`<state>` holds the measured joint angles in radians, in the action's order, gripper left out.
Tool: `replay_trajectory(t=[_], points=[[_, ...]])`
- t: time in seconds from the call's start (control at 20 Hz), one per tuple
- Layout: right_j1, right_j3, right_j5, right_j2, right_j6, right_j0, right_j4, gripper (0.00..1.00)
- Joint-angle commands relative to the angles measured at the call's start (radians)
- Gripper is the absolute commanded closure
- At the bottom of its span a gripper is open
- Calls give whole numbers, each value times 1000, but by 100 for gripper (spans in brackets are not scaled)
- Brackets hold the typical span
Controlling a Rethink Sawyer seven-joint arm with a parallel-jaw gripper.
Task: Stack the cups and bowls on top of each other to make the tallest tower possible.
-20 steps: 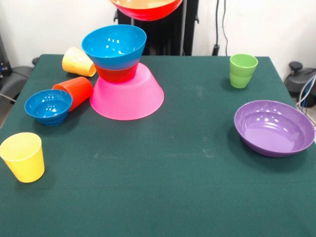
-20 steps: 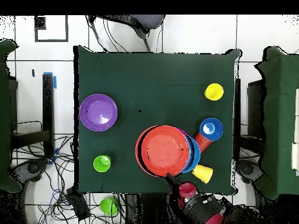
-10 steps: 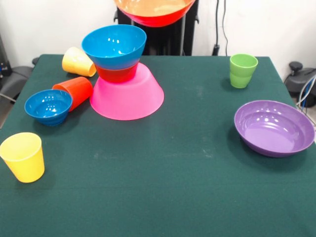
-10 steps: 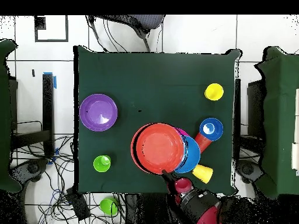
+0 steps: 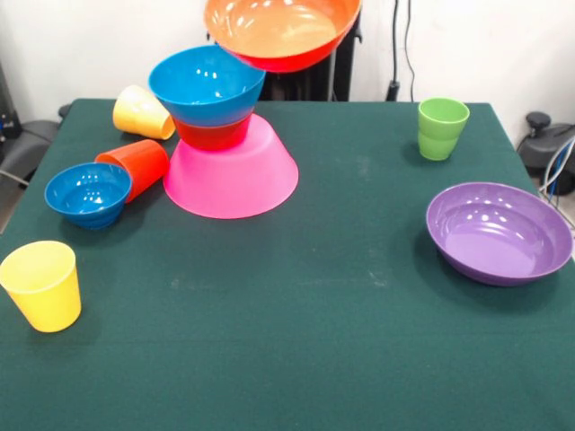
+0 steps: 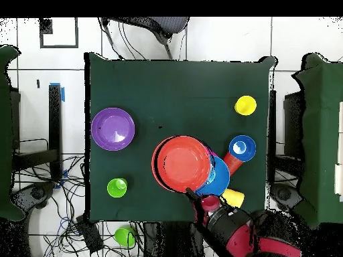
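Note:
The tower stands at the table's left rear: an upside-down large pink bowl [image 5: 238, 175], a small orange bowl [image 5: 211, 135] on it, and a medium blue bowl [image 5: 208, 83] on top. A wide shallow orange bowl [image 5: 283, 31] hangs tilted in the air just above and beside the blue bowl [image 6: 220, 175]. From overhead this orange bowl [image 6: 182, 164] covers most of the tower. My gripper [image 6: 193, 195] is shut on its rim. The front view hides the gripper behind the bowl.
A small blue bowl [image 5: 87, 193] and a tipped orange-red cup [image 5: 139, 166] lie left of the tower. A tipped yellow cup [image 5: 141, 112] lies behind it. An upright yellow cup [image 5: 42, 285], a green cup [image 5: 442, 127] and a purple bowl [image 5: 499, 232] stand apart.
The wide orange bowl has come lower into the front view and tilted, now close over the blue bowl. The arm has shifted slightly with it.

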<state>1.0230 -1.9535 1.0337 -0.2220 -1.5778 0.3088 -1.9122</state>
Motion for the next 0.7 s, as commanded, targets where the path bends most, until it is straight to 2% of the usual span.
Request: replay_trajectory(t=[0.05,0.25,0.55,0.7], points=[[-89,94,-117,130,103,-5,-39,100],[-75,93,-118,119,94,-24,-34,100],[-47,75,-122,84,114,-36,-82,100],[13,24,-123,44,135,-75,-115,100]])
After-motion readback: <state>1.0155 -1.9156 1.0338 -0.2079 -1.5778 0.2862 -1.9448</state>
